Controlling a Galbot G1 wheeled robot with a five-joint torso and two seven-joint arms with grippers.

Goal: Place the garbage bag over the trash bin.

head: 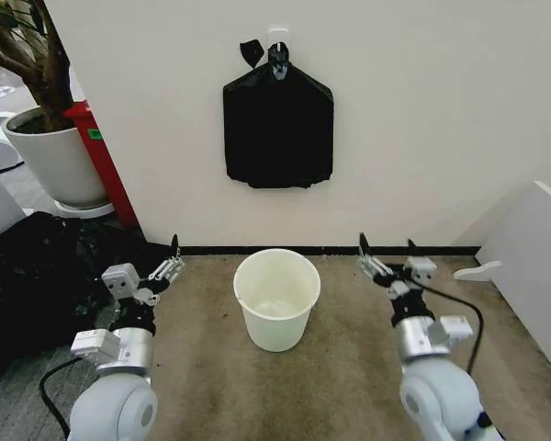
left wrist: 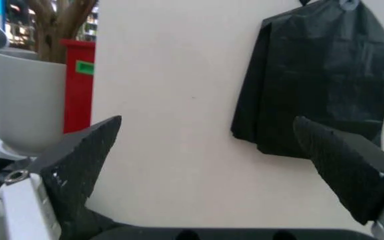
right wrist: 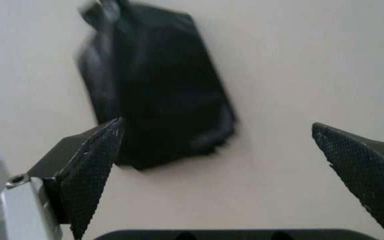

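Observation:
The trash bin [head: 274, 329], small, round and cream-white, stands upright on the brown floor close to the wall, and nothing lies inside it. The garbage bag, a flat square black bundle [head: 278, 129] [left wrist: 319, 85] [right wrist: 158, 90] with a knotted top, hangs from a wall hook above the bin. My left gripper [head: 165, 260] [left wrist: 207, 122] is held up to the left of the bin, open and holding nothing. To the right of the bin my right gripper [head: 387, 246] [right wrist: 217, 125] is also open with nothing in it. Both point at the wall.
A large white planter pot [head: 55, 156] [left wrist: 25, 100] with a tree stands at the back left beside a red box [head: 106, 165]. A big heap of black plastic [head: 46, 266] lies on the floor at the left. A white panel [head: 533, 266] bounds the right side.

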